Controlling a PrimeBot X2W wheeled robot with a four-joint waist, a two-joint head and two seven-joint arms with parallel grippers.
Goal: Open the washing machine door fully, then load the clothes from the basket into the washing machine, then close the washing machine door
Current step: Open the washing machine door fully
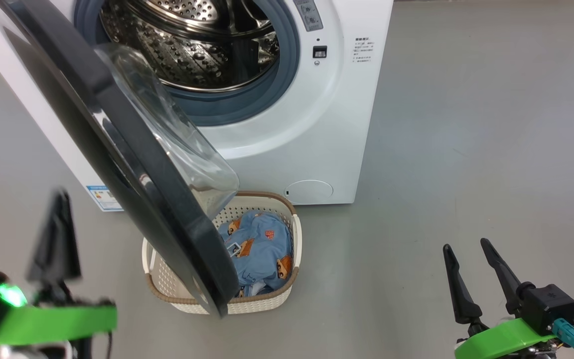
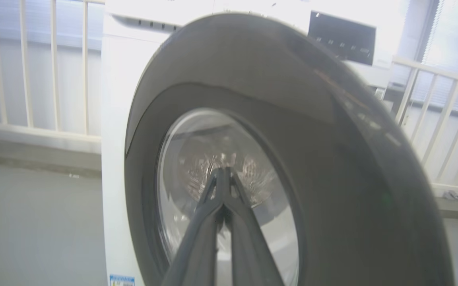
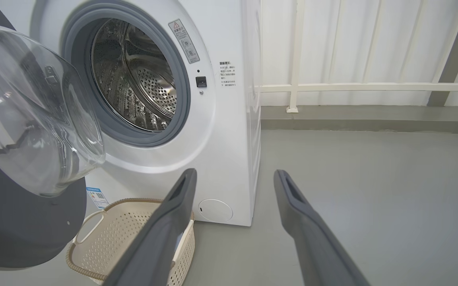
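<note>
Half the basket (image 1: 262, 305) and clothes (image 1: 259, 244), left side, hidden behind door (image 1: 132, 164); left gripper (image 2: 223, 171) blurred, fingers pressed together, empty; right gripper (image 1: 465, 244) spread wide.

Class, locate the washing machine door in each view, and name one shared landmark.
Head view: washing machine door, left of centre, open above the basket.
Left wrist view: door at centre, outer face.
Right wrist view: door at left edge, glass bulge showing.
Shared landmark: the blue label sticker.
</note>
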